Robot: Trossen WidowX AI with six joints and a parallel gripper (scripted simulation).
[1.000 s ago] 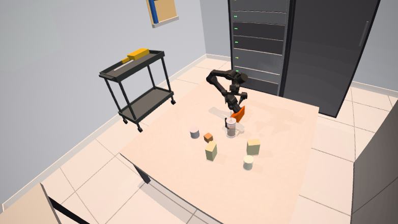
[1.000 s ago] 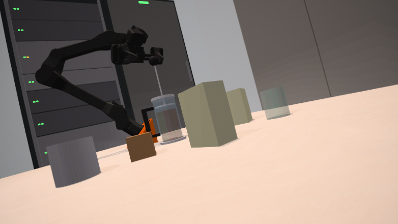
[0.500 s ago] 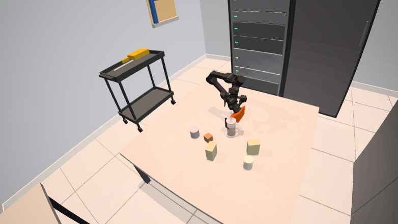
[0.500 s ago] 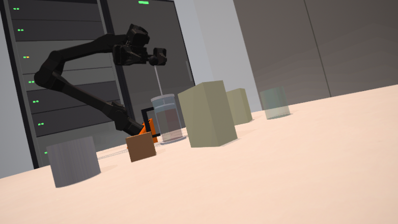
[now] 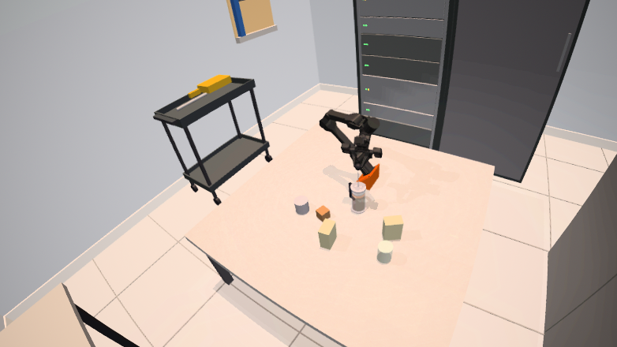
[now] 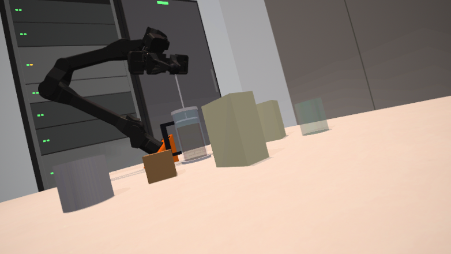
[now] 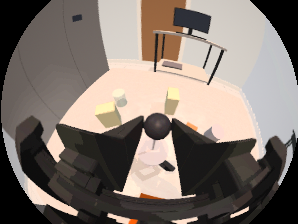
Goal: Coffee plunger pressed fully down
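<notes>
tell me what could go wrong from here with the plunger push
The gripper pinches the black round plunger knob atop a long thin rod; an off-vertical push could tip or slide the glass coffee press.
The small brown cube and tall olive block stand nearby; a sliding press might bump them.

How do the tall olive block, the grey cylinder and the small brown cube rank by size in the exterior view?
1. Tall olive block
2. Grey cylinder, though it sits nearest the camera
3. Small brown cube
</notes>
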